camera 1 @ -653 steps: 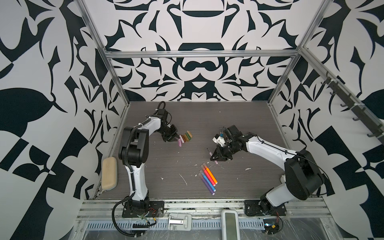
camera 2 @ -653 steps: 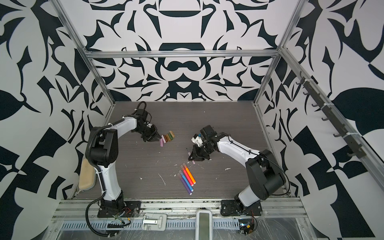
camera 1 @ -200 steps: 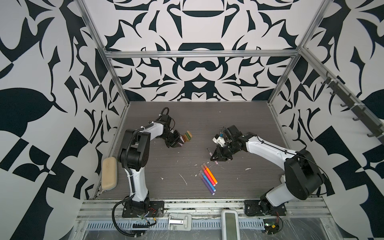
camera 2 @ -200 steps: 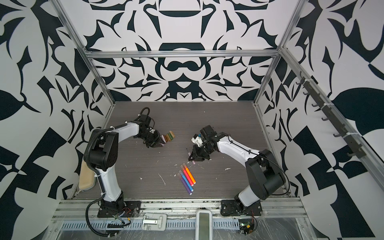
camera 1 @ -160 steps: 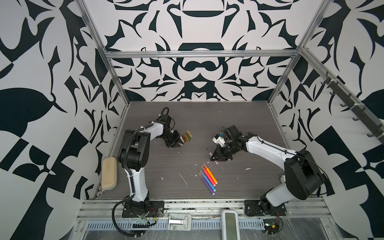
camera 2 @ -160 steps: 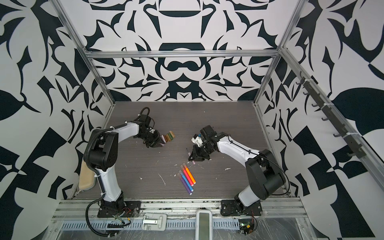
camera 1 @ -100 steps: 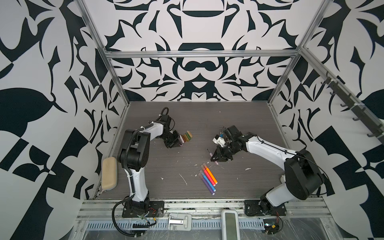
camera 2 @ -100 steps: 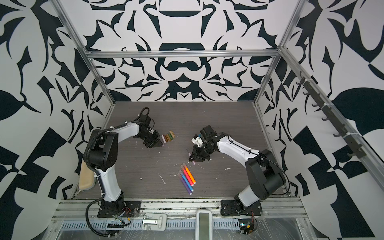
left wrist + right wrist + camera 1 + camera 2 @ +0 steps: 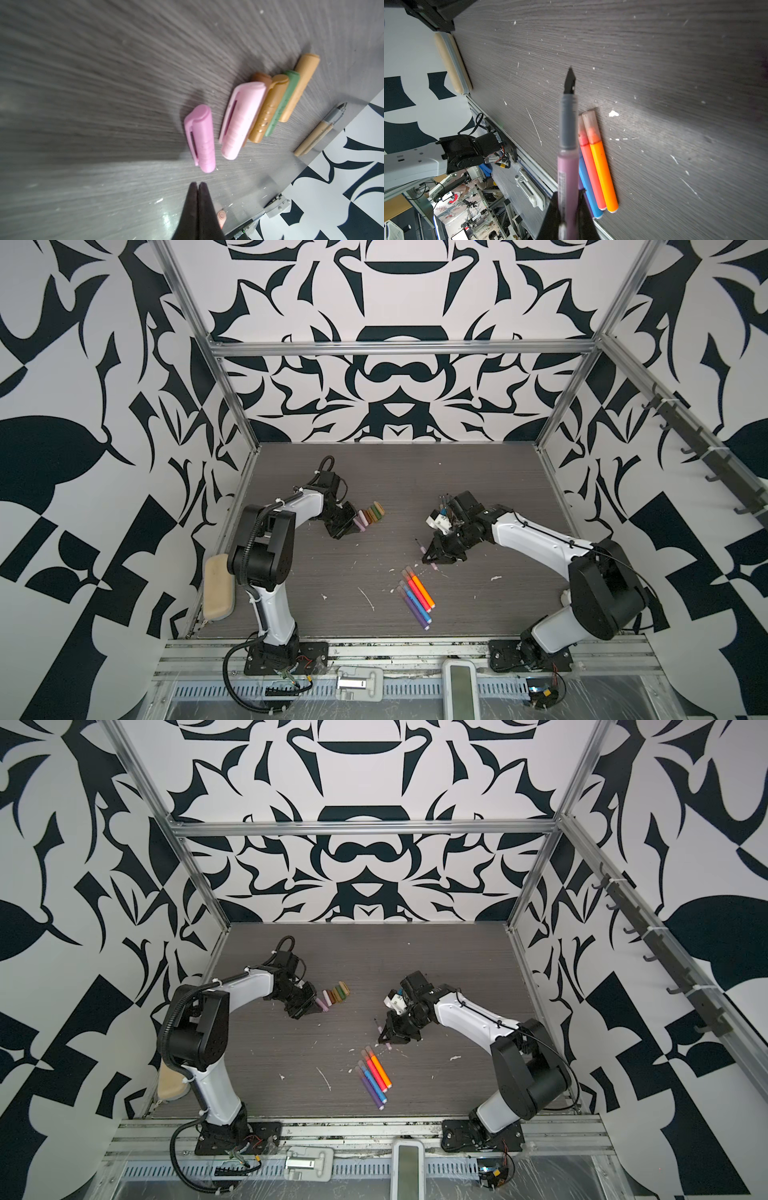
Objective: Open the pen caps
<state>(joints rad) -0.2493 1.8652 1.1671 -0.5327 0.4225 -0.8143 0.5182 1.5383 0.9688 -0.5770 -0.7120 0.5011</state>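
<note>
The pen caps (image 9: 370,516) (image 9: 334,996) lie side by side in a short row left of centre. In the left wrist view they are a pink cap (image 9: 202,138), a paler pink one (image 9: 241,118), then tan, green and brown ones. My left gripper (image 9: 353,531) (image 9: 313,1009) (image 9: 199,184) is shut and empty, its tips just short of the pink cap's end. My right gripper (image 9: 434,560) (image 9: 388,1039) (image 9: 569,199) is shut on a mauve pen body (image 9: 568,166). The pen's grey neck and black nib are bare and point away over the table.
Several uncapped pens, orange, red, blue and purple (image 9: 415,597) (image 9: 374,1077) (image 9: 600,172), lie together near the front centre. A beige pencil case (image 9: 217,593) (image 9: 450,62) lies along the left wall. Two tan pen bodies (image 9: 315,135) rest behind my right gripper. White flecks dot the tabletop.
My left gripper's jaws have closed with nothing between them, beside the pink cap at the end of the row. The right arm and its pen have not moved.
</note>
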